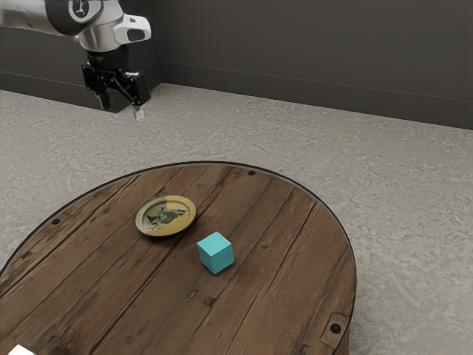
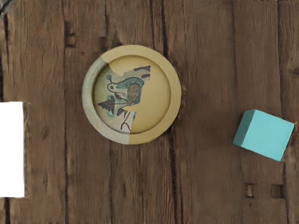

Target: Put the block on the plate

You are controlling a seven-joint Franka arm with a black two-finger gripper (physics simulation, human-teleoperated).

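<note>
Claw hangs empty up high, fingers apart. Block sits on the table, at the plate's 4 o'clock in the exterior view. Its sides look skewed, imo, so a badly lined-up grab could catch corners and spin it.

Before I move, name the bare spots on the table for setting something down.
Bare wood runs from the block to the table's rim on the exterior view's right, and between the block and the white thing at the exterior view's lower left. Tightest is the strip between plate and block.
</note>
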